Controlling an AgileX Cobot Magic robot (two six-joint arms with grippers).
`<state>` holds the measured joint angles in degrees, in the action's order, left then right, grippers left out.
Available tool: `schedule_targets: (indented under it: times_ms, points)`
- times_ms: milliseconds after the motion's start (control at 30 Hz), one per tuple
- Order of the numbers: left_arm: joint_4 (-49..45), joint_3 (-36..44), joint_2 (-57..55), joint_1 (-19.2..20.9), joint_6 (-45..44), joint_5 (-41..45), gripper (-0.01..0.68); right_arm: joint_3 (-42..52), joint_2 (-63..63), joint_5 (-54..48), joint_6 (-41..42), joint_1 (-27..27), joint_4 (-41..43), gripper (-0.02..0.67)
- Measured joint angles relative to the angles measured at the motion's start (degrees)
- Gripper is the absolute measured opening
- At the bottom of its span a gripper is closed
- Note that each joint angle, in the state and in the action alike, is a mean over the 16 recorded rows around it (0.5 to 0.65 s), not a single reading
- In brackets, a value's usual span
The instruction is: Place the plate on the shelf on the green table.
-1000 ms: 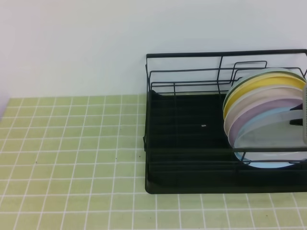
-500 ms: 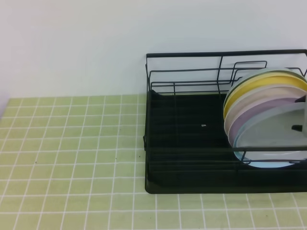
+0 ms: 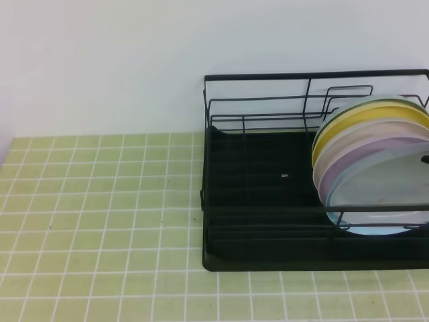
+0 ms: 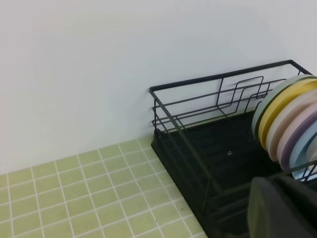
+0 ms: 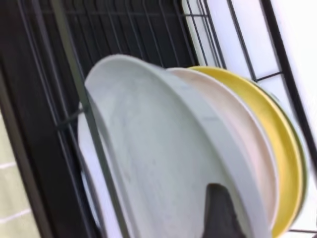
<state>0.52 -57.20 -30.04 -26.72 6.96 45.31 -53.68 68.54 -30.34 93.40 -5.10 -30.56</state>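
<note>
Grey plate (image 3: 385, 184) sits frontmost in the rack (image 3: 268, 201). Right hand (image 5: 220, 213) barely visible, grip unclear. We should confirm it's slotted, then back straight out.

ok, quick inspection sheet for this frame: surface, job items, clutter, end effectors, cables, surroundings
Surface: green table, bare tiles left of the shelf.
Job's things: shelf at right; grey plate stands at the front of the stack, leaning on the other plates.
Clutter: yellow plate, cream plate, lilac plate, light blue plate behind or under it; small white fleck on the tray.
End effectors: right end effector, one dark finger against the grey plate, state unclear; left, only a dark blur.
Cables: nothing seen.
Surroundings: plain white wall.
</note>
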Motion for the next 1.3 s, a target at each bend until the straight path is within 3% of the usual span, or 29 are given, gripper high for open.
schedule_targets:
  times_ms: [133,633,1300]
  points:
    - [0.00,0.00,0.00,0.00,0.00,0.03,-0.002,0.00,-1.05,-0.41,-1.21,0.01,-0.24,0.343]
    - [0.00,0.00,0.00,0.00,0.00,0.44,-0.002,-0.33,1.58,-1.06,-1.82,0.07,2.03,0.064]
    - [-0.47,0.00,0.00,0.00,-0.11,1.35,-0.002,1.08,5.39,-7.35,-2.10,0.12,3.00,0.022]
